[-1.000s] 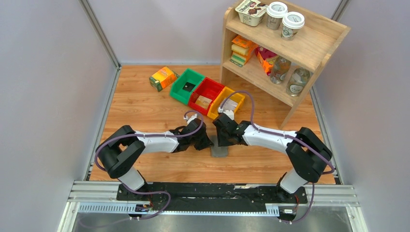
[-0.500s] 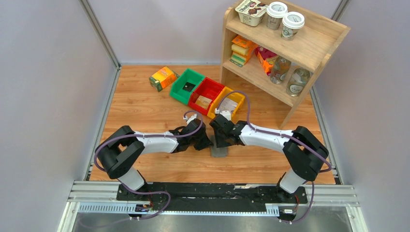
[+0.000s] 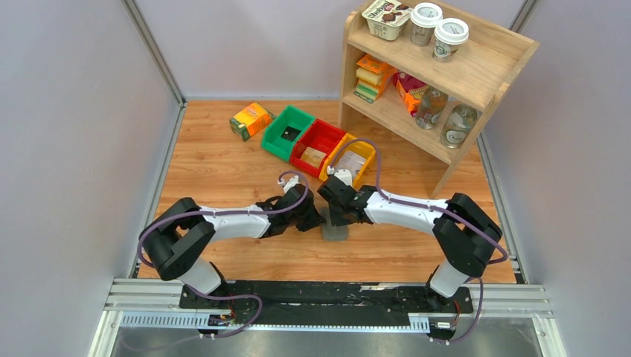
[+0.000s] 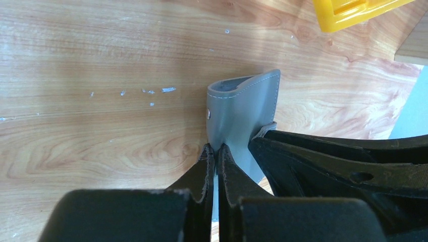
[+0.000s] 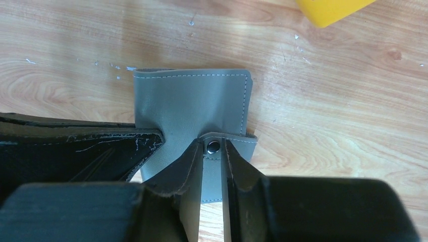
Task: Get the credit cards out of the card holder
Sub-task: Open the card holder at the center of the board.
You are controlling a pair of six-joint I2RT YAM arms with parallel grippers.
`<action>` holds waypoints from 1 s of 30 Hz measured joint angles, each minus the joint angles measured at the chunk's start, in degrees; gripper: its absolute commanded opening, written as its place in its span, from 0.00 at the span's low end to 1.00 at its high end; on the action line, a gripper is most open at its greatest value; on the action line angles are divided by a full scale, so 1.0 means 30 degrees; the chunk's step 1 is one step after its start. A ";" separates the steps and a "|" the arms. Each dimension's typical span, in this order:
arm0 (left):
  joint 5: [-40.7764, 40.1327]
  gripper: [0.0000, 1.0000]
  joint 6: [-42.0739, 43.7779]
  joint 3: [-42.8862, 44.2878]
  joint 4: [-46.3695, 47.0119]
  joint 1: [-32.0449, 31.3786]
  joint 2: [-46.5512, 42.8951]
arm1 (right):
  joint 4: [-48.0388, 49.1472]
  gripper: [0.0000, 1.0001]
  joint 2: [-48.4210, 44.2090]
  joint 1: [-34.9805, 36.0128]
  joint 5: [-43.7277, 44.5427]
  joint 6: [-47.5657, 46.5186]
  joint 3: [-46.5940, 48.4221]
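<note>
The grey card holder (image 3: 336, 233) lies in the middle of the table between my two grippers. In the left wrist view my left gripper (image 4: 215, 148) is shut on the folded left side of the card holder (image 4: 242, 108). In the right wrist view my right gripper (image 5: 214, 143) is closed to a narrow gap on the snap tab (image 5: 213, 171), with the metal snap between the tips. The card holder (image 5: 192, 101) is folded shut. The credit cards are hidden. From above, the left gripper (image 3: 318, 220) and right gripper (image 3: 339, 220) almost touch.
Green (image 3: 286, 119), red (image 3: 324, 130) and yellow (image 3: 362, 147) bins stand in a row behind the grippers, each with a small flat item inside. An orange-green carton (image 3: 251, 120) lies at the back left. A wooden shelf (image 3: 476, 74) with cups and bottles stands at the back right.
The right gripper and forearm have moved a little left and away from the base, towards the left gripper. The left forearm has shifted slightly left. The card holder stays about where it was.
</note>
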 measured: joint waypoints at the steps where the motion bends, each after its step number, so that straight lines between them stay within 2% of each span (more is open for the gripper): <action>1: -0.0073 0.00 -0.0044 -0.0051 -0.0015 -0.0015 -0.0095 | 0.0000 0.18 0.0000 0.0007 0.0000 0.0044 0.0007; 12: -0.0765 0.00 -0.0233 -0.0204 -0.0131 -0.0087 -0.0627 | 0.0211 0.15 -0.0437 -0.0262 0.0015 0.0510 -0.0138; 16: -0.1341 0.00 -0.0189 -0.0415 -0.0852 0.0029 -0.0918 | -0.0765 0.14 -0.0612 -0.0831 0.1122 0.0335 -0.0583; 19: -0.1690 0.00 -0.0175 -0.0503 -0.1217 0.0058 -0.1202 | -0.1421 0.19 -0.0641 -0.1282 0.1617 0.0182 -0.1107; 22: -0.1851 0.00 -0.0153 -0.0503 -0.1370 0.0058 -0.1282 | -0.1100 0.32 -0.1392 -0.1268 0.1392 -0.0153 -0.1916; 24: -0.1872 0.00 -0.0153 -0.0503 -0.1392 0.0058 -0.1282 | -0.0605 0.37 -0.2433 -0.1209 0.0838 -0.0459 -0.2470; 27: -0.1865 0.00 -0.0160 -0.0503 -0.1384 0.0058 -0.1282 | 0.0765 0.39 -0.4058 -0.1020 -0.0117 -0.0882 -0.2892; 30: -0.1836 0.00 -0.0168 -0.0503 -0.1384 0.0058 -0.1282 | 0.2375 0.38 -0.4342 -0.0772 -0.1005 -0.1188 -0.2783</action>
